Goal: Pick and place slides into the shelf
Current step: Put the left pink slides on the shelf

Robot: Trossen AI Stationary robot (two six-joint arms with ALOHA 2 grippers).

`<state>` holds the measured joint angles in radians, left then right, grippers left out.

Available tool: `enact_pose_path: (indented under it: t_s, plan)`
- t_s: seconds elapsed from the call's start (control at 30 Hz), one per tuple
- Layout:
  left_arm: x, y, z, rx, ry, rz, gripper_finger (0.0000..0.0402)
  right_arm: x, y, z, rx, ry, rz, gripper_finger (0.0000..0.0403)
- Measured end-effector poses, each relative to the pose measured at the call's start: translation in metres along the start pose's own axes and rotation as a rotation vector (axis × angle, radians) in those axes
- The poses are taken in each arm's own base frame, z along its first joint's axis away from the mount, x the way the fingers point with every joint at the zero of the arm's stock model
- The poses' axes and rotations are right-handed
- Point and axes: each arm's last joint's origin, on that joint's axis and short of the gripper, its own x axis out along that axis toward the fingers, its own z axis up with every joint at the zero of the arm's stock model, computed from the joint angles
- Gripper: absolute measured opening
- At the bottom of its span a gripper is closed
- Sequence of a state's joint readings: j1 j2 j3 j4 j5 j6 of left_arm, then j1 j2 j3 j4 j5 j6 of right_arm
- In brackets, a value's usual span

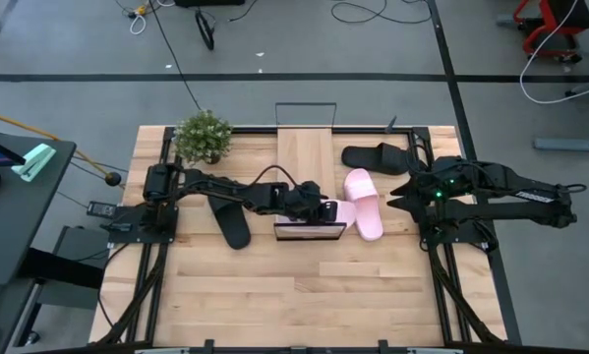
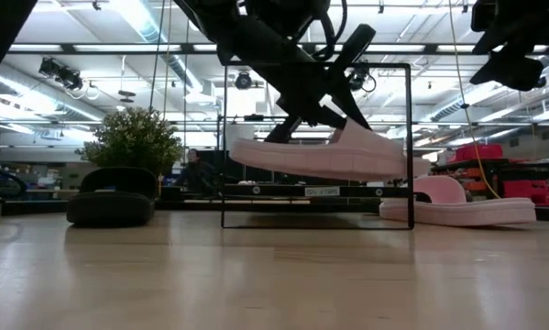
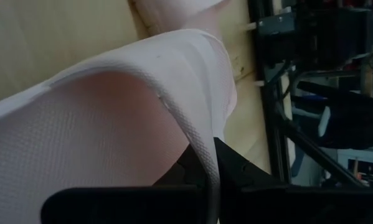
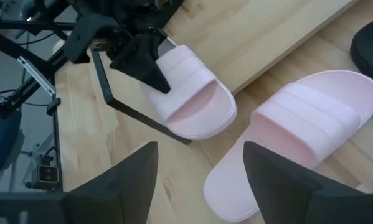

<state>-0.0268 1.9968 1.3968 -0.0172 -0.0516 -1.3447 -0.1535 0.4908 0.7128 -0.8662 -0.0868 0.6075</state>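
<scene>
My left gripper is shut on a pale pink slide at the near right corner of the shelf, a wood plank in a black wire frame. The low view shows that slide in the air behind the frame's near wires. The second pink slide lies flat on its sole just right of it. One black slide lies at the far right and another left of the shelf. My right gripper is open, hovering above the table right of the second pink slide. My left gripper pinches the pink slide's wide strap at its side edge; the edge runs down between the two fingers. It reaches in from the table's left. The slide is lifted clear of the table, about level, with its sole facing down.
A potted plant stands at the far left of the table, near the left arm's base. The right arm's base stands at the table's right edge. The near half of the tabletop shows bare wood.
</scene>
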Motion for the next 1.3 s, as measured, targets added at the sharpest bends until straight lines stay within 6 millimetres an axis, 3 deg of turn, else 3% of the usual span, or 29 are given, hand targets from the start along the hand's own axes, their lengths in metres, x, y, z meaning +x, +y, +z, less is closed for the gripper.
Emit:
enact_pose_path:
  t_s: [1.3]
  plan:
    - [0.012,0.009,-0.001,0.018,0.004,0.018,0.0011,0.0,0.0,0.0,0.003,0.0,-0.001,0.0242]
